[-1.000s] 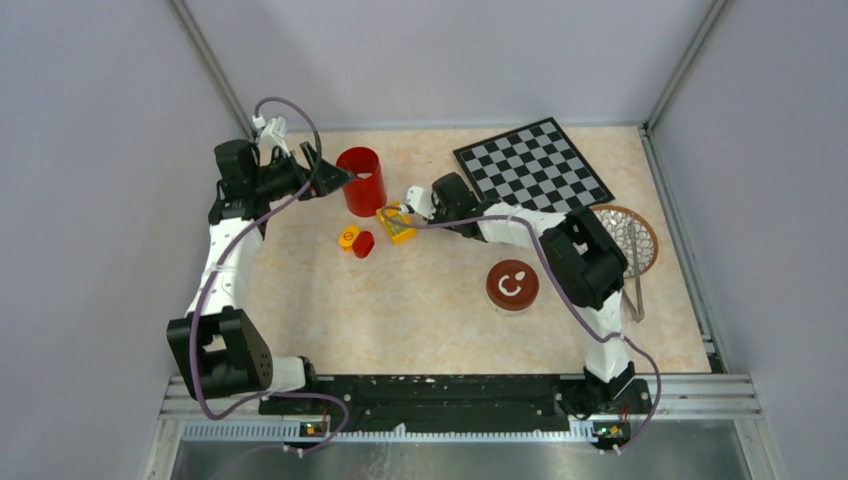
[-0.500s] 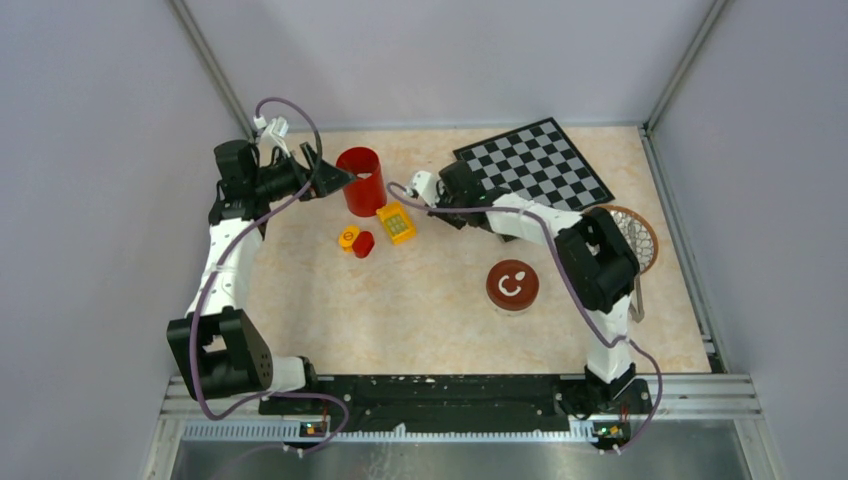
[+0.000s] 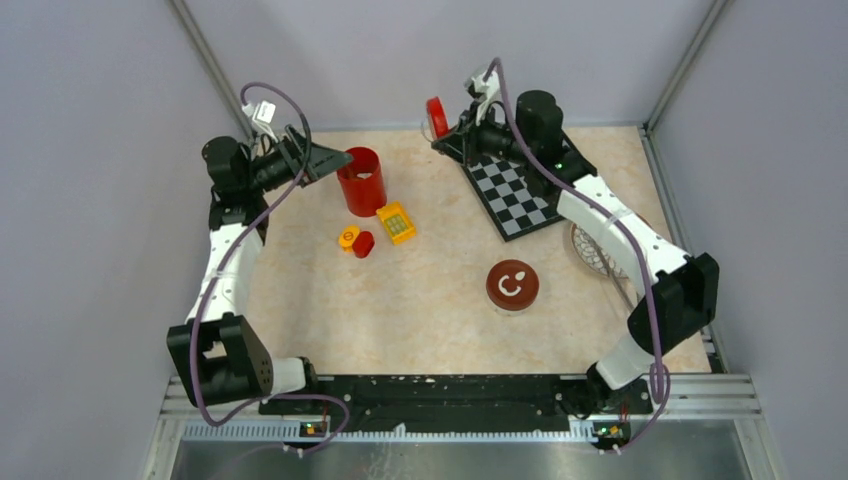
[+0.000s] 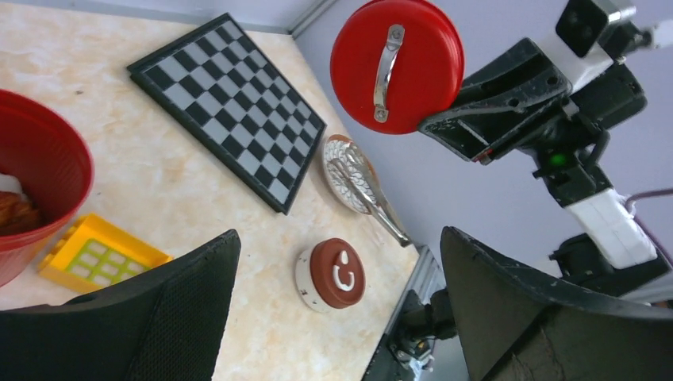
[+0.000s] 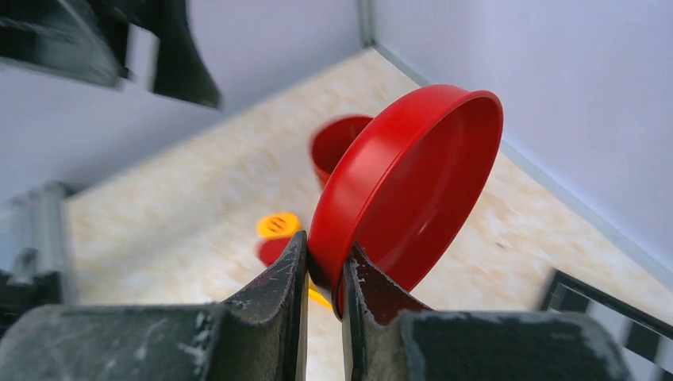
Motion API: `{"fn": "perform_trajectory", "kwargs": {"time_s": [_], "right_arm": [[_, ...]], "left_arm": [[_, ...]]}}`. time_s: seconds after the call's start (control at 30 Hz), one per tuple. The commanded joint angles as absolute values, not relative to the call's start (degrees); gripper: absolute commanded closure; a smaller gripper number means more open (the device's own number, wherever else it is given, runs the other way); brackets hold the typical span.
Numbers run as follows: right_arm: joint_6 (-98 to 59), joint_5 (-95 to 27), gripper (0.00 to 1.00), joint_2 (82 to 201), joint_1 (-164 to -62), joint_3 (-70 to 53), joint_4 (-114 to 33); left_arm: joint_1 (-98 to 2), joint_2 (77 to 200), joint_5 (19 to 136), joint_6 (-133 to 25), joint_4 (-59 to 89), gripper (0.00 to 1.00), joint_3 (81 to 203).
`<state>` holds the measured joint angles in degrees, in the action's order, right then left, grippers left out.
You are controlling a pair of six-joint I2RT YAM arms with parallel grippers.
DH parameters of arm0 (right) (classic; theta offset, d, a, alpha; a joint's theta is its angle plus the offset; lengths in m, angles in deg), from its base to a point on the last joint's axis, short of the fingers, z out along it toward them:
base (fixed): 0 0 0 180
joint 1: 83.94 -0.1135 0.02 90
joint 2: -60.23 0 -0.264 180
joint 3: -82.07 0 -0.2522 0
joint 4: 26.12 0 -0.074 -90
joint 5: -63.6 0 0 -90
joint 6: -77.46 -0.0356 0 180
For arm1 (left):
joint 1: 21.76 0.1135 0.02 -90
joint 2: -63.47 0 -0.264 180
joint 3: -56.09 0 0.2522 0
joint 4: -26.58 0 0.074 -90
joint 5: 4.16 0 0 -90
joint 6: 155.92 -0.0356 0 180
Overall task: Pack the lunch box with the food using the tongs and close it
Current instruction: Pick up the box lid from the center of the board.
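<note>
Room: pale purple walls around a table (image 3: 450,330) with a sandy marble look
Left gripper (image 3: 336,160): jaws wide open, nothing in them, up in the air just beside the red lunch box
Red lunch box: stands at the back left of the table, with a brown piece of food (image 4: 11,214) inside
Right gripper (image 5: 325,255): jaws squeezed on the rim of the red lid (image 4: 421,71), high over the back edge of the table
Red lid: round, tipped on its side, with a silver handle on top
Toy cake (image 3: 512,286): round, with a brown top and a white mark, on the table right of the middle, touching nothing
Tongs (image 4: 371,197): lie across the patterned plate (image 4: 333,149), one end sticking out past its rim
Plate: on the right side, near the chessboard (image 3: 520,198)
Chessboard: flat at the back, partly under the right arm (image 3: 610,215)
Yellow block (image 3: 396,222): just beside the red lunch box
Small yellow block (image 3: 348,237) and small red block (image 3: 364,244): side by side, touching, in front of the lunch box
</note>
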<state>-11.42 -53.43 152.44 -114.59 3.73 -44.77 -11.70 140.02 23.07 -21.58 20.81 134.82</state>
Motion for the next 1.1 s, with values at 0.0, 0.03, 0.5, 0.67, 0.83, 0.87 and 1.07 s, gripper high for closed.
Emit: {"fn": "perform_trajectory", "kwargs": {"time_s": [0.0, 0.03, 0.5, 0.67, 0.83, 0.87, 1.07], "right_arm": [[-29.7, -64.6, 1.00, 151.2, -115.0, 6.7, -37.5], [-33.9, -66.4, 1.00, 151.1, -115.0, 6.2, -35.3], [-50.7, -66.4, 1.00, 153.9, -119.4, 4.3, -25.4], [-48.7, -65.8, 1.00, 154.5, -121.7, 4.8, -26.6], [-49.2, -66.3, 1.00, 154.4, -122.7, 4.5, -25.9], [-49.5, -66.3, 1.00, 154.3, -122.7, 4.5, -25.7], [-50.7, -65.2, 1.00, 154.6, -122.7, 5.0, -26.0]], "left_arm": [[-11.5, 135.9, 20.5, -0.9, 49.2, 0.04, 128.6], [-11.5, 135.6, 21.2, 1.5, 53.8, 0.05, 127.0], [-23.9, 135.2, 33.7, -8.5, 40.0, 0.26, 130.1], [-27.2, 135.0, 37.6, -17.7, 32.1, 0.31, 133.8], [-28.5, 135.1, 39.6, -19.2, 29.6, 0.41, 133.5], [-28.5, 135.0, 39.7, -19.1, 29.5, 0.44, 133.0], [-28.9, 134.7, 39.6, -18.2, 30.2, 0.53, 131.4]]}}
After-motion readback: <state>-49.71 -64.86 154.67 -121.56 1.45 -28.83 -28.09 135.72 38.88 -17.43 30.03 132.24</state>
